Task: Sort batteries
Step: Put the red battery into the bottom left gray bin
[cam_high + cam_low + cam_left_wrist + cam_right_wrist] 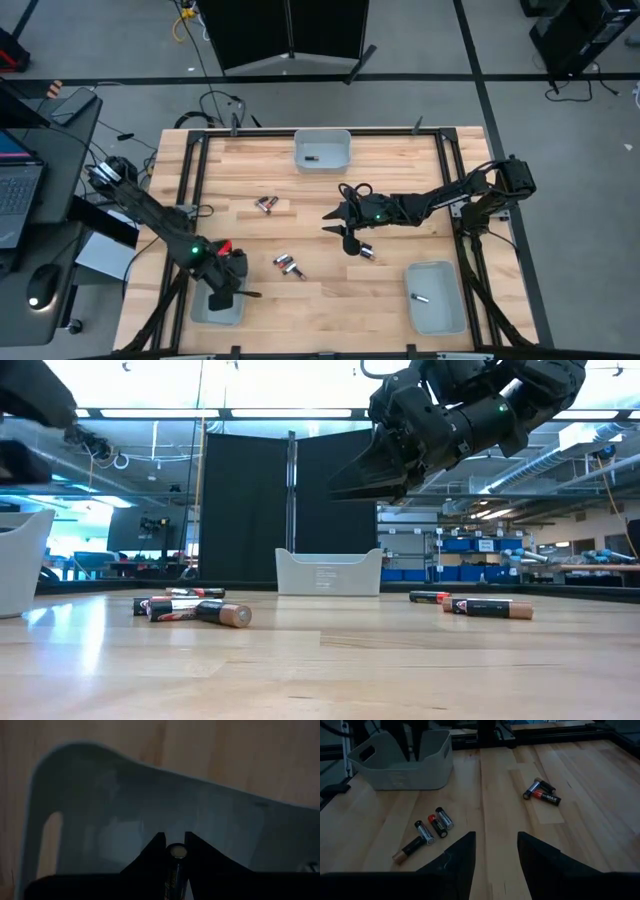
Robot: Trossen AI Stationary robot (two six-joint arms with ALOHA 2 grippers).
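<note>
My left gripper (228,285) hangs over the near-left pale tray (205,312) and is shut on a battery (177,853); the tray's inside (115,815) fills the left wrist view. My right gripper (338,232) is open above the table's middle, touching nothing. Its fingers (462,855) point past a loose group of batteries (429,829) and a group of three lying on their sides on the wood. More batteries lie just near of the right gripper. In the low view the right gripper (385,470) hovers well above the batteries (195,610). My left gripper pinches the battery between its two fingers (150,857). The cell lies along the fingers, and its round metal end (177,852) shows between the tips. It is lifted clear, over the tray's inside.
A far-middle tray (322,140) holds one battery (311,158), and the near-right tray (436,315) holds another (420,298). Black frame rails (196,170) border the table on all sides. Bare wood lies between the battery groups.
</note>
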